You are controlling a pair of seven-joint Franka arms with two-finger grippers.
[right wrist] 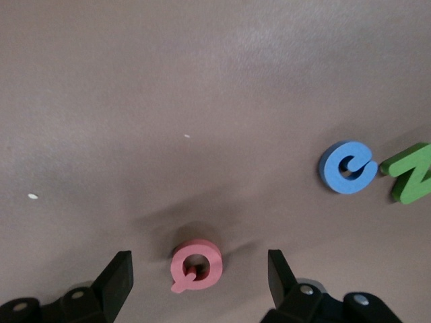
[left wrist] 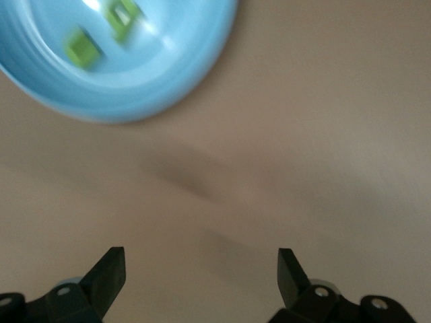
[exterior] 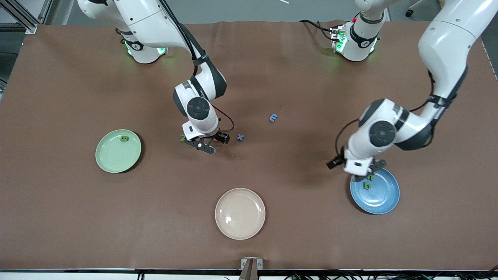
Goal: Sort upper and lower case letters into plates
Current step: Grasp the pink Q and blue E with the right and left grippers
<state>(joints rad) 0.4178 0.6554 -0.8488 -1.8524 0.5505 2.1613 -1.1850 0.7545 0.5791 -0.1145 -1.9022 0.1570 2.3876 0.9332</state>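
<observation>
Hovering low over the middle of the tabletop [exterior: 78, 217], our right hand [right wrist: 200, 276] is spread wide and grips nothing; a red Q [right wrist: 196, 265] lies flat on the brown surface directly between its two fingers. Just beside that, toward the right arm's end, we see a blue C [right wrist: 347, 167] touching a green Z [right wrist: 411, 172]. Toward the left arm's end of the right hand rest a blue x [exterior: 241, 137] and, farther from the front camera, a blue m [exterior: 273, 117].

Our left hand [left wrist: 202, 276] hangs at the rim of the blue plate [exterior: 383, 200], its fingers also spread and empty over bare tabletop. Two green letters [exterior: 367, 182] sit in that plate, one a small b. Well apart, at the right arm's end, the mint green plate [exterior: 113, 159] holds one green letter [exterior: 124, 138]. A cream plate [exterior: 240, 213] lies nearest the front camera, between the two others.
</observation>
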